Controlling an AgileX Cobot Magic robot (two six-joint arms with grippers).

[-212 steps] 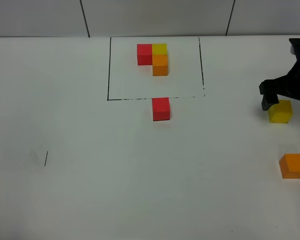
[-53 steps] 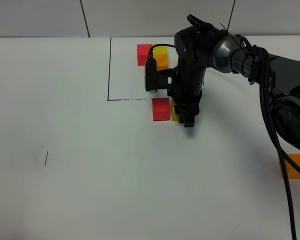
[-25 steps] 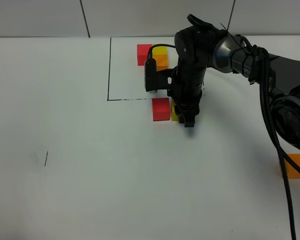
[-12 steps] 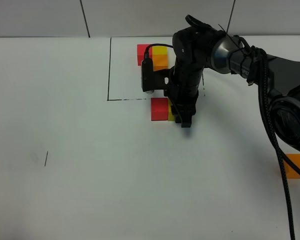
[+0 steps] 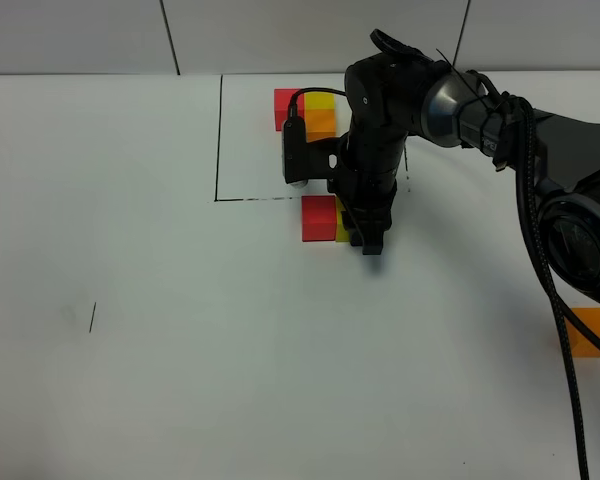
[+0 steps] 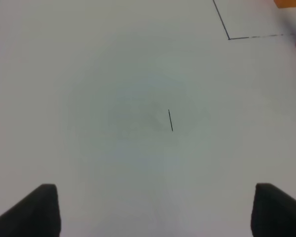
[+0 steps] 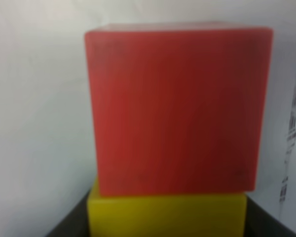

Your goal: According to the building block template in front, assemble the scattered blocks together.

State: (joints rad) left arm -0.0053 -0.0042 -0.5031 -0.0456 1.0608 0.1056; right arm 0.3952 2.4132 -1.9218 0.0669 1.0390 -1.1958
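Note:
The building block template (image 5: 302, 108) is a small red, yellow and orange cluster inside the drawn square, partly hidden by my right arm. The loose red cube (image 5: 318, 218) sits just in front of the square's front line. My right gripper (image 5: 364, 236) is shut on the yellow cube (image 5: 341, 229), which presses against the red cube's right side. In the right wrist view the yellow cube (image 7: 166, 215) sits between the dark fingers (image 7: 71, 226) and touches the red cube (image 7: 177, 108). The loose orange cube (image 5: 591, 332) lies far right. My left gripper (image 6: 155, 212) is open and empty over bare table.
The black outline of the square (image 5: 218, 140) is drawn on the white table. A short black mark (image 5: 92, 316) lies at the left and shows in the left wrist view (image 6: 170, 120). My right arm (image 5: 480, 105) stretches over the table's right half.
My right gripper has shifted the yellow cube left until it meets the red cube. The red cube has been nudged slightly left.

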